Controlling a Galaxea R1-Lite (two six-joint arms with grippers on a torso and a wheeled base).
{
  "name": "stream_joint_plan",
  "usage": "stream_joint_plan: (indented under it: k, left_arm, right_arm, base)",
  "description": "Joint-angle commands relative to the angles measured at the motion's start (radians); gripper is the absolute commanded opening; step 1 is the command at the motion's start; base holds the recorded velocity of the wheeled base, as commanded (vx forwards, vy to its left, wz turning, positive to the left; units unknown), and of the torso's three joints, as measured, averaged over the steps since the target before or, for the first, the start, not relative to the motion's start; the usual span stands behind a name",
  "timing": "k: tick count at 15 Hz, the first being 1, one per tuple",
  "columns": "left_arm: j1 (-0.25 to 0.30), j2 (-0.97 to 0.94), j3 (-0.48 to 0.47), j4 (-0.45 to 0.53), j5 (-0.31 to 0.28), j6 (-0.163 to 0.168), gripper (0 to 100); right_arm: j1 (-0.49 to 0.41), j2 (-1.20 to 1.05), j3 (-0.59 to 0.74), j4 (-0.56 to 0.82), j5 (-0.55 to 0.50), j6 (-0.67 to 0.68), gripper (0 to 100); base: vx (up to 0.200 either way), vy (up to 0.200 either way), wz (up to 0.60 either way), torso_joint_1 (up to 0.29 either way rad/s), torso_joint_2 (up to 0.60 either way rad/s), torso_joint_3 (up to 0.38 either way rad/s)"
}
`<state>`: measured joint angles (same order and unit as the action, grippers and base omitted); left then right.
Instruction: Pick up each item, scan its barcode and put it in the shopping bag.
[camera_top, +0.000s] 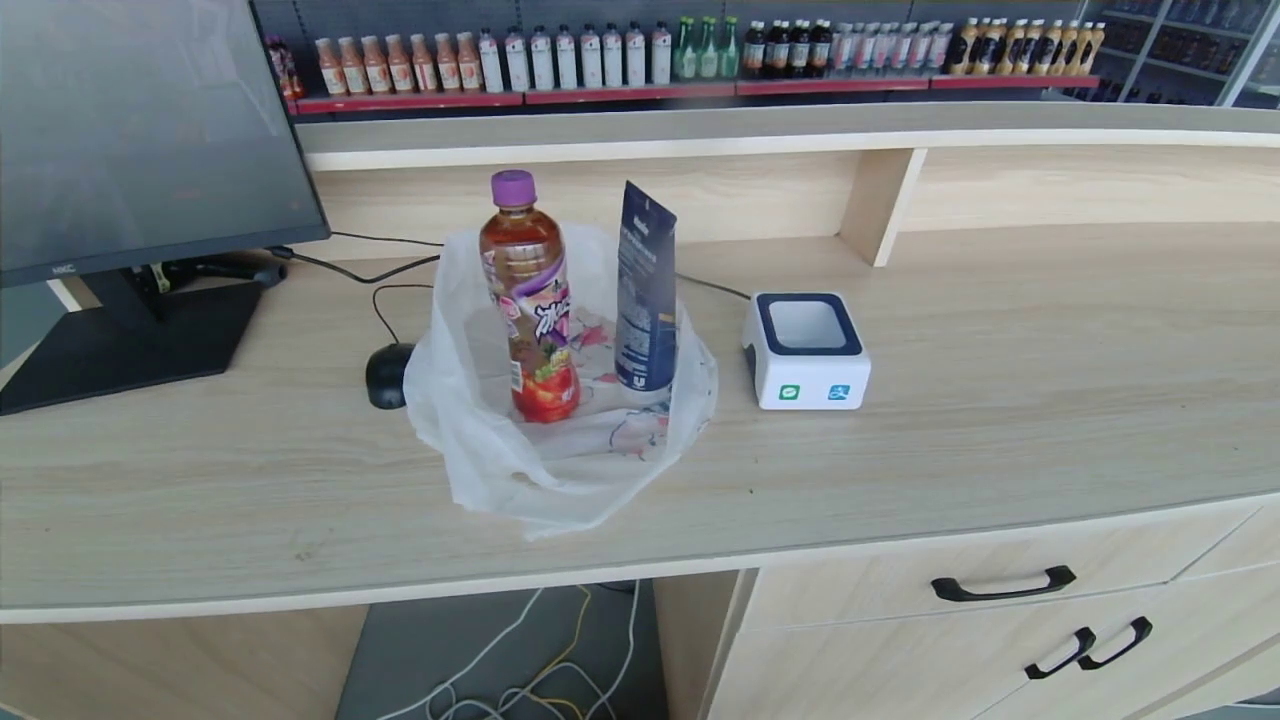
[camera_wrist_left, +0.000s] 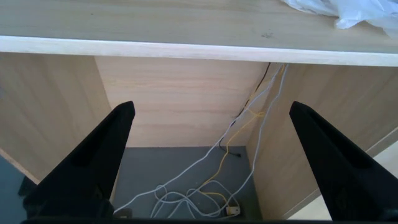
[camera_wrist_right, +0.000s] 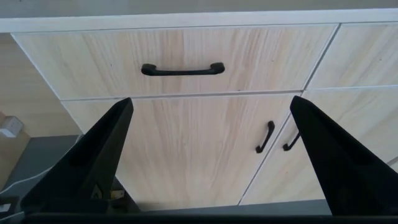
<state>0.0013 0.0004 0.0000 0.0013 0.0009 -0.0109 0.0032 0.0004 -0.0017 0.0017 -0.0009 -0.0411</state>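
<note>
A translucent white shopping bag (camera_top: 520, 470) lies open on the wooden counter. Inside it stand a tea bottle (camera_top: 530, 300) with a purple cap and a dark blue pouch (camera_top: 645, 290), both upright. A white barcode scanner (camera_top: 806, 350) with a dark-rimmed window sits just right of the bag. My left gripper (camera_wrist_left: 208, 162) is open below the counter's front edge, facing the cable recess, with a corner of the bag (camera_wrist_left: 354, 12) above it. My right gripper (camera_wrist_right: 208, 162) is open in front of the drawer (camera_wrist_right: 180, 62), holding nothing.
A monitor (camera_top: 140, 130) on its stand is at the back left, with a black mouse (camera_top: 388, 375) and cables beside the bag. Loose cables (camera_wrist_left: 211, 186) hang under the counter. Drawer and cabinet handles (camera_top: 1003, 586) are at the lower right. Shelves of bottles (camera_top: 680, 50) line the back.
</note>
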Motion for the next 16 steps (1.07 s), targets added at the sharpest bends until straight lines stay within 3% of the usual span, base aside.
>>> stream_joint_plan:
  k: [1, 11, 16]
  left_arm:
    - [0.0, 0.001, 0.0, 0.0, 0.001, -0.001, 100]
    - [-0.001, 0.0, 0.0, -0.001, -0.001, 0.003, 100]
    - [0.0, 0.0, 0.0, -0.001, 0.001, 0.0, 100]
  right_arm:
    - [0.0, 0.0, 0.0, 0.0, -0.001, 0.001, 100]
    - [0.0, 0.0, 0.0, 0.0, -0.001, 0.018, 100]
    - [0.0, 0.0, 0.0, 0.0, -0.002, 0.012, 100]
  base:
    - [0.0, -0.2, 0.0, 0.007, 0.0, 0.007]
    - [0.0, -0.2, 0.0, 0.001, 0.01, 0.004]
    - [0.0, 0.0, 0.0, 0.0, 0.0, 0.0]
